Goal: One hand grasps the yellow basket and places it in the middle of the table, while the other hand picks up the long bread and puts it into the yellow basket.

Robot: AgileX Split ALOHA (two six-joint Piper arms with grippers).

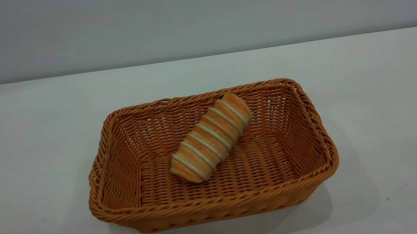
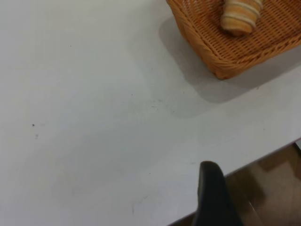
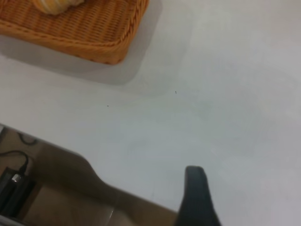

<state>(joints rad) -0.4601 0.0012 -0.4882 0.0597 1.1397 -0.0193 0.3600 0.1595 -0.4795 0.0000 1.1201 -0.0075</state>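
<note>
Lying diagonally in yellow basket [image 1: 311, 121]: long bread [image 1: 210, 138] | grippers' state: cannot tell

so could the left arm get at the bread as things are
Probably yes. The bread lies exposed in the open basket, nothing covering it. The left claw sits back near the table edge, with only bare tabletop between it and the basket, so the approach from above looks free.

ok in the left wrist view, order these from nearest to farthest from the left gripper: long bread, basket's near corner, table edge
1. The table edge, right beside the one visible finger of the left gripper.
2. The yellow basket's near corner, across a bare stretch of table.
3. The long bread, lying inside the basket beyond that corner.
</note>
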